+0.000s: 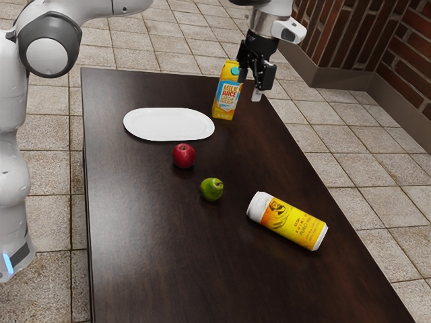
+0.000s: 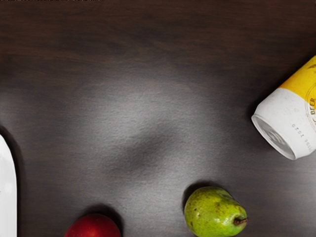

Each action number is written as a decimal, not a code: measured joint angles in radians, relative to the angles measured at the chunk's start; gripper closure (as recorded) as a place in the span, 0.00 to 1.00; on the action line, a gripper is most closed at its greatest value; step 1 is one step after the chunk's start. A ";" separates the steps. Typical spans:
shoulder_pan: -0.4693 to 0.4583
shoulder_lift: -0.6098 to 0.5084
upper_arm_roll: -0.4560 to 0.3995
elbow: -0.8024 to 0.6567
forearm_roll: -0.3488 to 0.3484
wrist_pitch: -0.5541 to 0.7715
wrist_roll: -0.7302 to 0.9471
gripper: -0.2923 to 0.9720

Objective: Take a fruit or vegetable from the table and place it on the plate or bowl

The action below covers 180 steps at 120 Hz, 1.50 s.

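Plate (image 1: 168, 124): white, oval, nothing on it; it lies flat on the bench (image 1: 202, 269) toward the exterior view's left, and its rim also shows in the wrist view.
Red apple (image 1: 183, 155): upright on the bench just in front of the plate, apart from its rim. It is the fruit nearest the plate, so I judge it the easier pick.
Green pear (image 1: 211, 189): on its side, stem pointing away from the apple, near the apple but not touching it. Its tapered body is likelier to roll under a pinch.
Milk carton (image 1: 227, 94): upright by the plate's right end, just beside the gripper's line of descent. Keep clear of it when the arm moves.
Gripper (image 1: 256, 84): spread, holding nothing, and high above the bench at its far side, well apart from both fruits.
Can (image 1: 287, 221): yellow and white, on its side toward the exterior view's right, away from any route to the plate.
Step in hand: approach to a fruit, not yet begun.
Recommendation: centre over the apple, descend vertically, close across its widest part, then lift well clear before crossing the plate's rim.
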 joint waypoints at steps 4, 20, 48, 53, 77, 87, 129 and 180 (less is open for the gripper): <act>0.000 0.000 0.000 0.000 0.000 0.001 0.005 0.23; -0.002 0.001 0.003 0.000 -0.002 0.002 0.021 0.23; 0.013 -0.032 -0.023 0.189 -0.020 -0.030 0.053 0.23; 0.006 -0.037 -0.050 0.215 -0.022 -0.038 0.059 0.23; 0.021 -0.034 -0.207 0.223 -0.023 -0.059 0.155 0.23; -0.018 -0.014 -0.313 0.204 0.057 -0.079 0.242 0.23; -0.020 -0.183 -0.255 -0.308 0.047 0.154 0.509 0.23; -0.007 -0.336 -0.067 -0.679 -0.178 0.420 0.758 0.23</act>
